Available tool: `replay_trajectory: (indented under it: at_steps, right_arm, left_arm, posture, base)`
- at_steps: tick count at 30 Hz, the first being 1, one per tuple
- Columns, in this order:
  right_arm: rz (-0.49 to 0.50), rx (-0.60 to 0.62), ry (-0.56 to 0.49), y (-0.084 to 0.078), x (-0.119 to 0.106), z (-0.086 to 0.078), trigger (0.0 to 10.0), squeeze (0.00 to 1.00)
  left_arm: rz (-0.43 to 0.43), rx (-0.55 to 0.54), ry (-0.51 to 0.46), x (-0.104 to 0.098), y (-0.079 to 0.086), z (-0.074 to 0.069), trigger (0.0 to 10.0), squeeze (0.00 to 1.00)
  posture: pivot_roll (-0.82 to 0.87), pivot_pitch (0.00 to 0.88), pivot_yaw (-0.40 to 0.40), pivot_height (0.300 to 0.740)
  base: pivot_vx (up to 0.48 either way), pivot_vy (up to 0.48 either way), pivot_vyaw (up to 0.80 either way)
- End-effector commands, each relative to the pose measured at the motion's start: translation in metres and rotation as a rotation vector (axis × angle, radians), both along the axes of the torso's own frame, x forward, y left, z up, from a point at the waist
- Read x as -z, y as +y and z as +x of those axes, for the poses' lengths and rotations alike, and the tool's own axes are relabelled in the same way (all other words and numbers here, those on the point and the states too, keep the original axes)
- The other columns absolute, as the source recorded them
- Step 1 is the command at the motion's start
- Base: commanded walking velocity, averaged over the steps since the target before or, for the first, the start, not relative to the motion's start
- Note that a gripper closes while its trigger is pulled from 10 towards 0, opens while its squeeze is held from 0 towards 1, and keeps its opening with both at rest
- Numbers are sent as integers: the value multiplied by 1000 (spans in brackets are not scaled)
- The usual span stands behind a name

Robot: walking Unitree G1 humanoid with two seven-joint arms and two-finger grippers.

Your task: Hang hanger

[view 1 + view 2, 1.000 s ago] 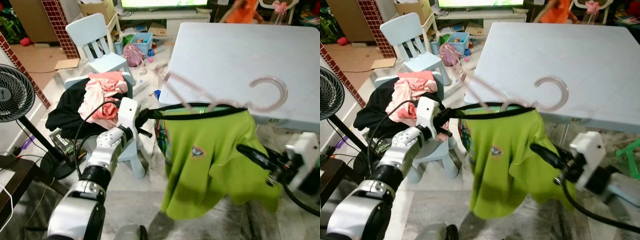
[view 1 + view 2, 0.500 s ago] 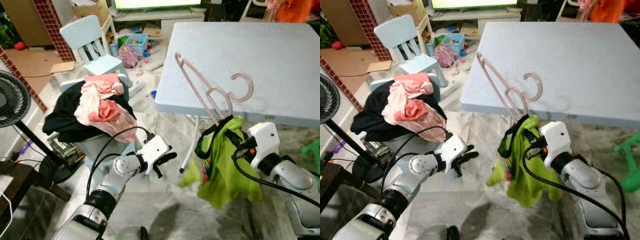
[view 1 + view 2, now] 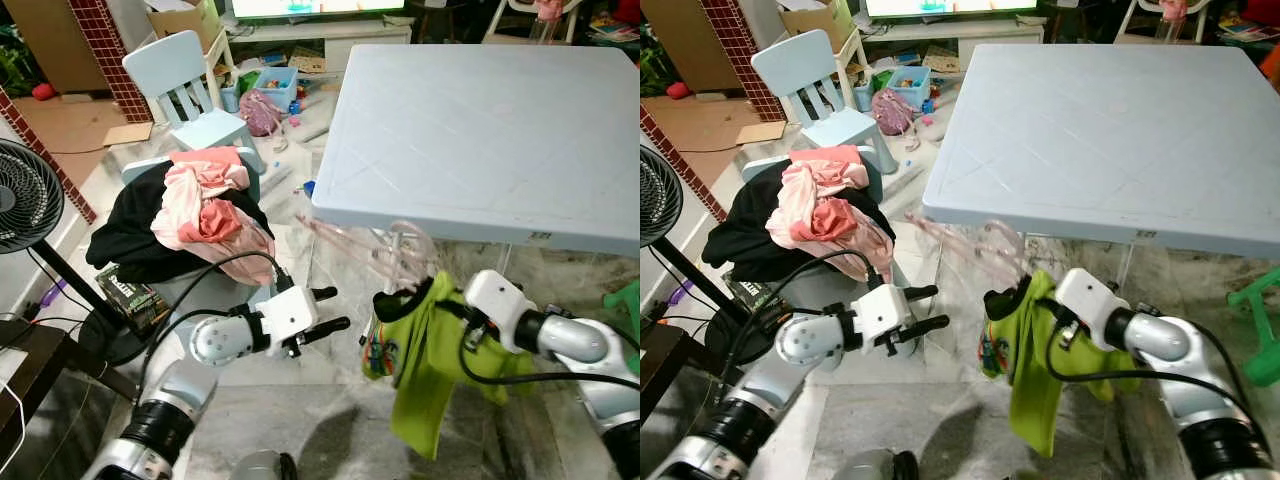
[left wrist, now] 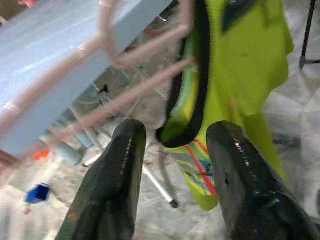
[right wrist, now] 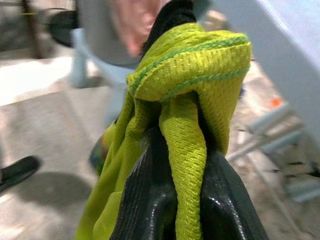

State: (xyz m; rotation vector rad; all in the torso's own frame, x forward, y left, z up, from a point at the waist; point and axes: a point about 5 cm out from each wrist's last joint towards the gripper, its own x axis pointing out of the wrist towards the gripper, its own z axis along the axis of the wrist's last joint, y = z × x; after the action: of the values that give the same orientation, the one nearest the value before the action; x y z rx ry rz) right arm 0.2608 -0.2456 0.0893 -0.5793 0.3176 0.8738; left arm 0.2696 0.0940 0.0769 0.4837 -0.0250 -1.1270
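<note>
The right gripper (image 3: 440, 303) has its fingers closed on a bunched fold of the lime-green shirt (image 3: 428, 375), pinching the cloth near its black-edged collar; in the right wrist view the green knit is squeezed between the two black fingers (image 5: 150, 210) and spills over their tips. The rest of the shirt hangs down below those fingers toward the floor, with a small printed patch of several colours just below its black-edged collar, too small to read.

The pale pink hanger (image 3: 360, 250) is blurred; it slants just above the right fingers, under the near edge of the light blue worktop (image 3: 480, 120), with its lower end at the shirt collar. Whether it is still threaded through the shirt cannot be told.

The left gripper (image 3: 330, 310) points toward the shirt from the side away from the right gripper, its fingers spread and holding nothing. In the left wrist view the hanger's pink bars (image 4: 125, 85) and the shirt collar lie beyond the fingertips, apart from them.

A small label sits on the worktop's front edge (image 3: 541, 238), unreadable. Beyond the left fingers stands a chair piled with pink and black clothes (image 3: 190, 215), with a fan (image 3: 25, 190) further off.
</note>
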Motion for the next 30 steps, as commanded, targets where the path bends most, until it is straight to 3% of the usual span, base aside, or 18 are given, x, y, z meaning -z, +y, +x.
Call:
replay_trajectory:
  at_steps: [1,5,11,19,27,28,29,30]
  right_arm:
    - [-3,-103,30,-2,-2,-5,10000,0]
    - [-106,-213,85,-12,4,-16,10000,0]
    - [-93,-279,124,-16,0,-20,10000,0]
    - [-72,-401,147,-11,-10,-25,10000,0]
    - [-107,-472,212,-16,-15,-32,10000,0]
    - [-104,-480,211,-15,-16,-32,10000,0]
    - [-101,-486,209,-14,-18,-32,10000,0]
    - [-99,-495,208,-13,-19,-32,10000,0]
  left_arm:
    - [5,-2,-20,-7,6,2,10000,1000]
    - [36,7,11,-3,14,0,10000,1000]
    - [50,27,41,3,17,-5,10000,1000]
    - [49,57,38,6,8,-8,10000,1000]
    - [38,94,49,4,-6,-3,10000,992]
    - [43,101,49,4,-6,-3,10000,337]
    - [40,115,63,5,-9,-3,8196,0]
    - [39,122,70,6,-11,-3,0,0]
  posture:
    - [-61,0,73,740]
    - [-60,0,74,740]
    - [-62,0,75,740]
    - [-79,0,81,740]
    - [-86,0,89,740]
    - [-86,0,88,740]
    - [-85,0,89,740]
    - [-86,0,88,740]
  base:
    - [0,0,0]
    - [0,0,0]
    - [0,0,0]
    - [0,0,0]
    - [0,0,0]
    - [0,0,0]
    - [0,0,0]
    - [0,0,0]
